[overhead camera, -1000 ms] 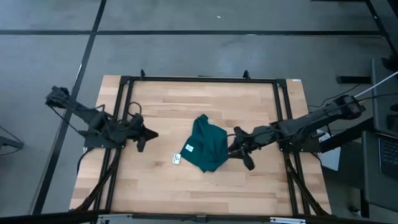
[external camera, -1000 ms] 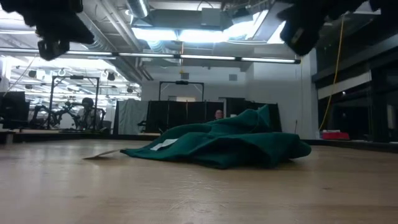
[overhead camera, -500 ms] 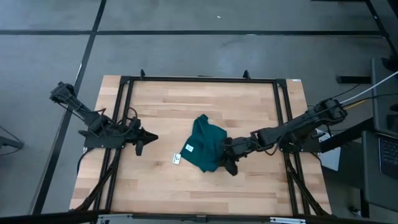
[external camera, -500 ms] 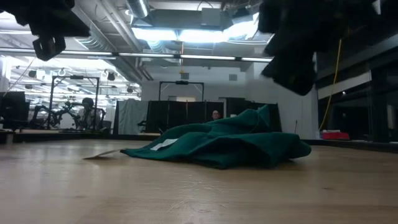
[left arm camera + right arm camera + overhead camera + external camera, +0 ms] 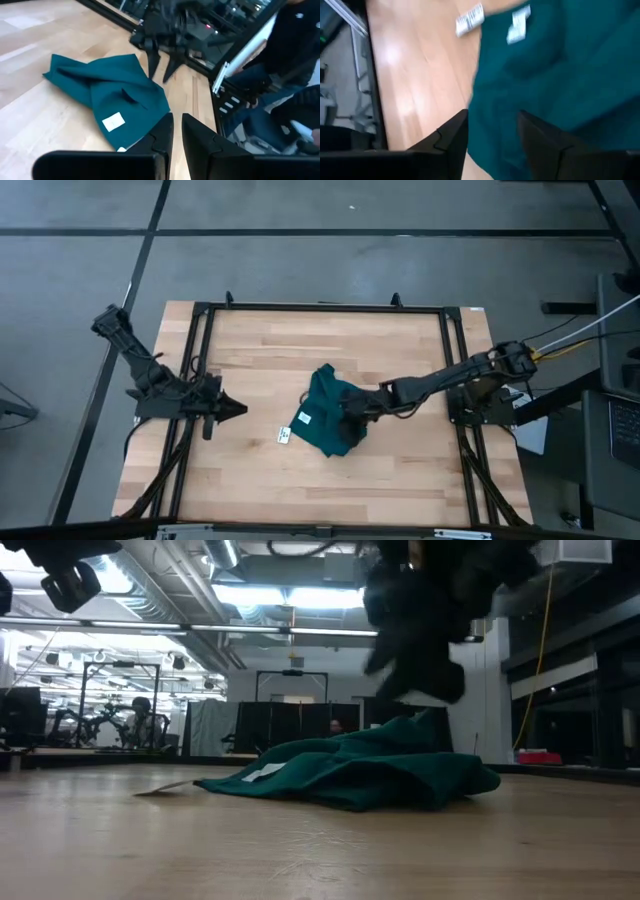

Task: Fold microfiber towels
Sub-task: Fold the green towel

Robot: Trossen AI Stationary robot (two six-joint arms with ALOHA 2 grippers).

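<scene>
Low view: right gripper (image 5: 420, 630) only a dark blur above towel (image 5: 350, 775); contact w/ cloth not discernible. Left gripper (image 5: 70, 585) cut off at frame corner there. Right wrist view smeared, white label (image 5: 519, 25) barely readable; small white tag (image 5: 470, 17) on bare wood just beside cloth. Table (image 5: 400, 470): light wood planks, black frame round edges, grey floor beyond. Room behind: ceiling lights, black racks, person (image 5: 140, 718) seated far back, another person (image 5: 295, 55) partly visible past table edge in left wrist view. Count: 1 towel (image 5: 330, 418), teal, crumpled in heap near table centre; 1 label on it (image 5: 305, 417); 1 loose tag (image 5: 284, 436) on wood; 2 arms. Right gripper (image 5: 352, 420) over towel's right side, fingers (image 5: 540, 135) spread w/ clear gap, cloth beneath, nothing pinched as far as visible. Left gripper (image 5: 232, 409) well apart to towel's left, fingers (image 5: 160, 137) nearly together, narrow slit between, holding nothing.
</scene>
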